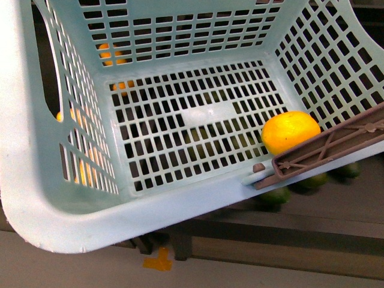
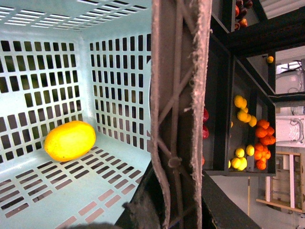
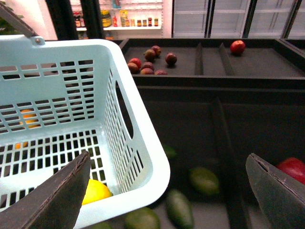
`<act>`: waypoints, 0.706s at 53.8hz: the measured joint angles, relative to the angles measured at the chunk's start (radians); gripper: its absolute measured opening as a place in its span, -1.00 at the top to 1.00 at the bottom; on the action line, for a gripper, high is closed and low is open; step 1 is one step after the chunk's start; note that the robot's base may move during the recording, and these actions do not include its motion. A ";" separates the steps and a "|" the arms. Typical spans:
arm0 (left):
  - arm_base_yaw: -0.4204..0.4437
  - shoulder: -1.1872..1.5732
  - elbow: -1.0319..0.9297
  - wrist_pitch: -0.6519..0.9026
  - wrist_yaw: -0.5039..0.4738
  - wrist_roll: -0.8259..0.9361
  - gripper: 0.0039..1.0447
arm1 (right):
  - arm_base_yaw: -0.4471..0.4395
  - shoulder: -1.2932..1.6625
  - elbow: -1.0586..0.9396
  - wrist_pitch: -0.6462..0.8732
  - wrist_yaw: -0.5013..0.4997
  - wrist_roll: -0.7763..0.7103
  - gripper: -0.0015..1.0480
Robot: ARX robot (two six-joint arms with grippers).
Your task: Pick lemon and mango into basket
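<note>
The pale mint-green basket [image 1: 36, 198] fills the front view, held up and tilted. My left gripper [image 2: 178, 205] is shut on the basket's brown ribbed handle [image 2: 178, 95], which also crosses the basket's near right rim [image 1: 336, 144]. One yellow oval fruit, the lemon [image 1: 291, 132], lies on the slotted floor against the right wall; it shows too in the left wrist view [image 2: 70, 140] and the right wrist view [image 3: 95, 192]. My right gripper [image 3: 164, 191] is open and empty, beside the basket's corner [image 3: 152, 162], above a dark bin. I cannot pick out the mango.
Green fruits [image 3: 204, 180] lie in the dark bin under my right gripper, with a red fruit [image 3: 293, 168] at its edge. Farther bins hold dark red fruits [image 3: 147, 59]. The left wrist view shows shelf bins of yellow fruits [image 2: 240, 107] and tangerines [image 2: 263, 138].
</note>
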 joint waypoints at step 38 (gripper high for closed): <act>0.000 0.000 0.000 0.000 0.001 0.000 0.88 | 0.000 0.000 -0.002 0.000 0.000 0.000 -0.83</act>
